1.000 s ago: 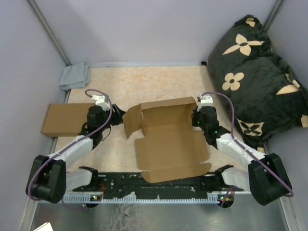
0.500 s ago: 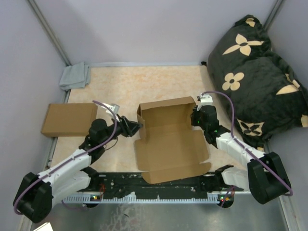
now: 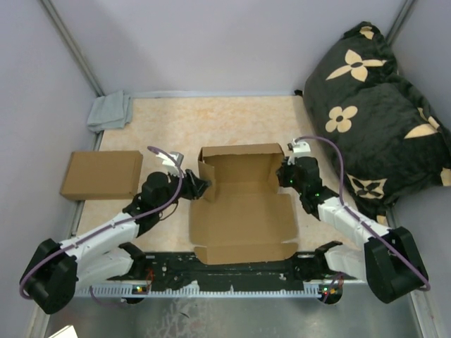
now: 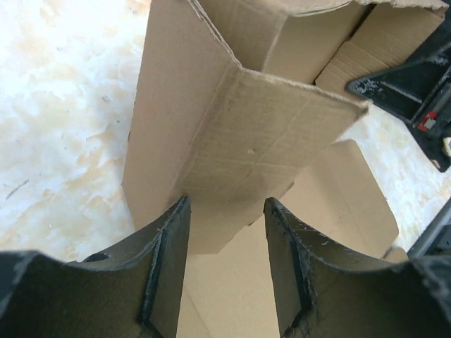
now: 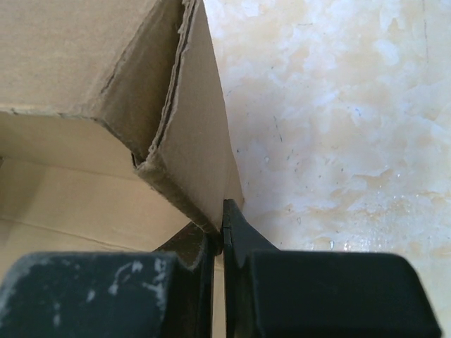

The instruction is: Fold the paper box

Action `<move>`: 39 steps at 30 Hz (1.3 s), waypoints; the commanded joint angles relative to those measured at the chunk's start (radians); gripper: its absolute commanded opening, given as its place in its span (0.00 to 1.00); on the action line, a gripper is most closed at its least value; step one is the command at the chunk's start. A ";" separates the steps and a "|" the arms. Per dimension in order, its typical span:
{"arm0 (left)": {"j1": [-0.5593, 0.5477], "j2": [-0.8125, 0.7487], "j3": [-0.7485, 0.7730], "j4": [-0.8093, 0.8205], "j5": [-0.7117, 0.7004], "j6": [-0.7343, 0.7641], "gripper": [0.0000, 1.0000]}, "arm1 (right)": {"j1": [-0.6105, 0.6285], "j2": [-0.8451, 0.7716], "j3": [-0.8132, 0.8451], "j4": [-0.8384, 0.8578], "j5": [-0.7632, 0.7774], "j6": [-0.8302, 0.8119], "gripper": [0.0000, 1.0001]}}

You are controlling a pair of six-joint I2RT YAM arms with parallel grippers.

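Looking down on a cream marbled tabletop (image 3: 211,120) closed in by pale lilac walls (image 3: 211,42), with a grey metal strip (image 3: 211,317) along the near edge. In the far left corner, a small grey cloth (image 3: 110,111); at the table's left edge, a flat cardboard box (image 3: 102,174); beside the table on the right, a black cushion (image 3: 373,105) patterned with tan flowers. Near the middle of the table, between the two arms, the paper box (image 3: 243,211), open upward, with the far wall raised, side flaps standing at the far corners, and the wide lid panel lying flat toward the near side, a low lip along its near edge. At the box's far left corner, the left gripper (image 4: 227,211), fingers (image 4: 169,260) spread, with the upright left flap in the gap between them; contact with the card impossible to judge. At the far right corner, the right gripper (image 5: 223,224), pressed together on the thin right wall of the box and pinching it, with bare tabletop just beyond on the right.
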 commanded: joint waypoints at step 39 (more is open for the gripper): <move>-0.060 -0.085 -0.041 0.034 -0.135 0.253 0.56 | -0.001 -0.085 -0.021 -0.017 -0.167 -0.060 0.01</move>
